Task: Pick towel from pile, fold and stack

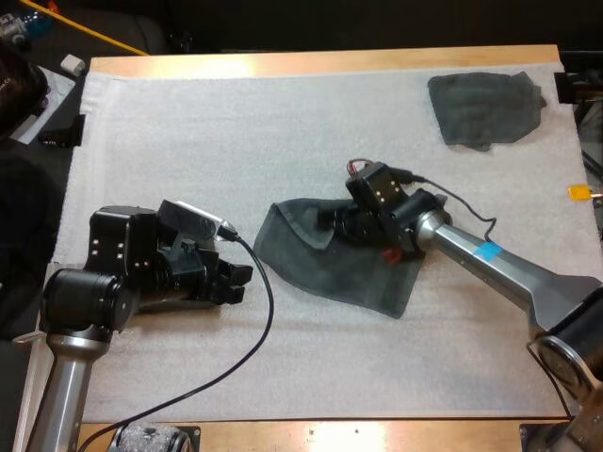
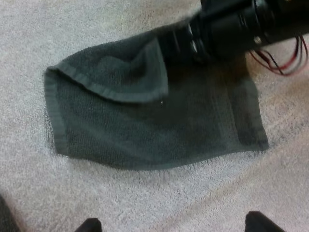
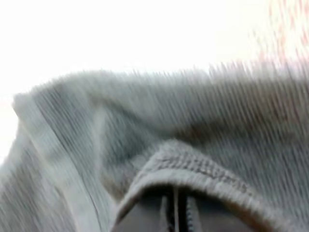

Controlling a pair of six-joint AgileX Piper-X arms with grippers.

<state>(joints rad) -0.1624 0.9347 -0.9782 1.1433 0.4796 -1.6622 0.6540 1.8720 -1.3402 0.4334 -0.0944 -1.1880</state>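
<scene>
A dark grey-green towel [image 1: 330,268] lies spread on the white mat [image 1: 188,141] near the middle, one corner folded over on itself [image 2: 130,72]. My right gripper [image 1: 332,224] sits at the towel's far edge, shut on a raised fold of cloth [image 3: 193,166] that wraps over its fingertips [image 3: 175,212]. My left gripper [image 1: 237,280] hovers above the mat just left of the towel [image 2: 154,130], open, its two fingertips [image 2: 89,225] wide apart and short of the cloth. A second towel [image 1: 485,108] lies loosely crumpled at the mat's far right corner.
The wooden table edge [image 1: 311,62] runs along the far side, and another strip runs along the near side. Small white and dark items [image 1: 66,71] sit off the table's far left corner. Bare mat stretches between the two towels and in front of the middle towel.
</scene>
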